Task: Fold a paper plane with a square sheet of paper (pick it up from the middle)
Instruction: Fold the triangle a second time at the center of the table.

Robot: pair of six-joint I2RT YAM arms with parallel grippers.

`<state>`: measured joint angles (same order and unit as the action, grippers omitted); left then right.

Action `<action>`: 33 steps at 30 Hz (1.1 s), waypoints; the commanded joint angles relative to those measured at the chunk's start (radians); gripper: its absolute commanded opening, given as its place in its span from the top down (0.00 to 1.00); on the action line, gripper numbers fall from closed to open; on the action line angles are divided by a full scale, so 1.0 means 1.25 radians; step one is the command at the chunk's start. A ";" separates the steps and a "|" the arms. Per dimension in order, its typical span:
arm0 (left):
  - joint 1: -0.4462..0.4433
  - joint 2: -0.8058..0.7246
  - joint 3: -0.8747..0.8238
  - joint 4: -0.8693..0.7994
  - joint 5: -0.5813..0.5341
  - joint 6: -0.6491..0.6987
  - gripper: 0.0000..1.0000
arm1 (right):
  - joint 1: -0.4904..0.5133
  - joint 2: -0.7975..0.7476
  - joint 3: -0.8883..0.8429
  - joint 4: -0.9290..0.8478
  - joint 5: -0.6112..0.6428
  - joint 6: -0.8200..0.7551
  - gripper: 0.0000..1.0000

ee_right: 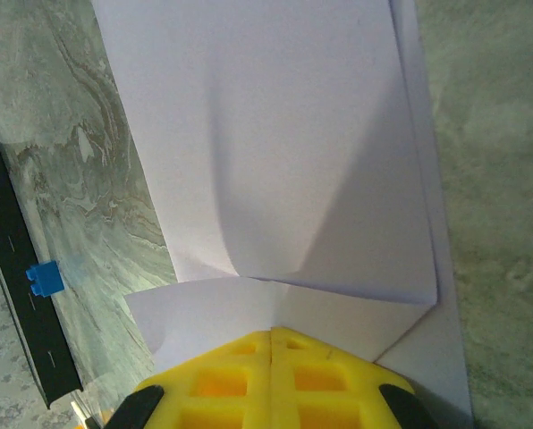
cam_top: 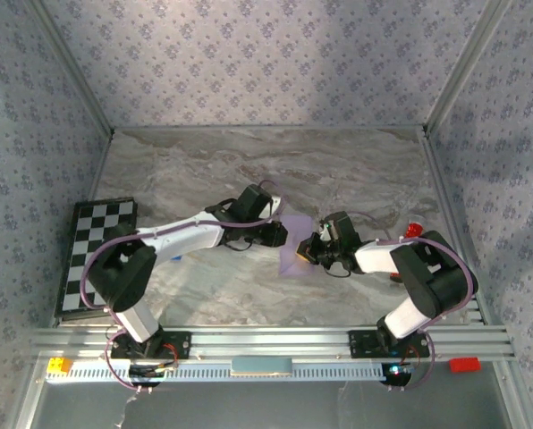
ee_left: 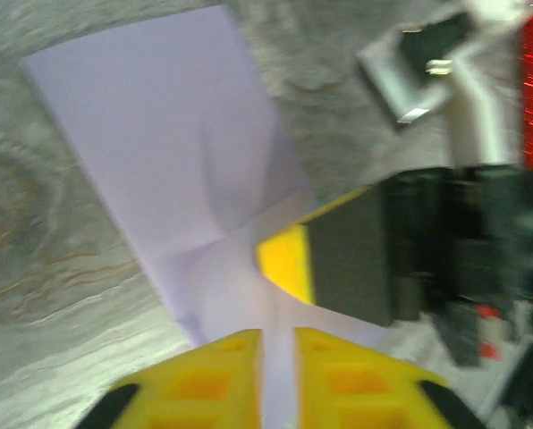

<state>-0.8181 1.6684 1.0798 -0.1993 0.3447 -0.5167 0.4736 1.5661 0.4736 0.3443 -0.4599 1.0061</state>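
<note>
The pale lilac square sheet of paper [cam_top: 291, 259] lies partly folded on the marble table between both grippers. My left gripper [cam_top: 280, 234] hovers over its left side. In the left wrist view its yellow fingertips [ee_left: 277, 335] stand a narrow gap apart above the paper [ee_left: 159, 116], and whether any paper sits in the gap is unclear. My right gripper [cam_top: 305, 253] is shut, its tips [ee_right: 273, 332] pinching the paper [ee_right: 275, 134] on a crease. A folded flap lies ahead and a lifted corner to the left. The right gripper's finger [ee_left: 289, 259] shows just ahead of my left tips.
A black-and-white chequered board [cam_top: 97, 255] lies at the table's left edge, with a tiny blue cube [ee_right: 45, 278] beside it. A small red object [cam_top: 413, 231] sits behind the right arm. Patterned walls close in three sides, and a metal rail [cam_top: 266, 344] runs along the front.
</note>
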 commanded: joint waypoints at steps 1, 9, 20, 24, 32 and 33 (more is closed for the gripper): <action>-0.004 -0.005 0.001 0.022 0.141 -0.056 0.91 | -0.007 0.011 -0.023 -0.072 0.054 0.005 1.00; -0.018 0.085 0.021 0.033 0.252 -0.092 1.00 | -0.007 0.014 -0.023 -0.077 0.056 0.005 1.00; -0.030 0.162 0.065 -0.027 0.216 -0.076 1.00 | -0.011 0.004 -0.025 -0.088 0.057 0.001 1.00; -0.033 0.185 0.079 -0.045 0.209 -0.067 1.00 | -0.012 0.002 -0.025 -0.089 0.058 0.002 1.00; -0.038 0.209 0.090 -0.061 0.175 -0.062 1.00 | -0.013 0.005 -0.025 -0.089 0.056 0.001 1.00; -0.039 0.211 0.093 -0.064 0.168 -0.060 1.00 | -0.012 0.004 -0.024 -0.089 0.056 0.001 1.00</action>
<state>-0.8604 1.9209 1.1652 -0.2462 0.5789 -0.6109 0.4683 1.5612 0.4736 0.3351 -0.4561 1.0061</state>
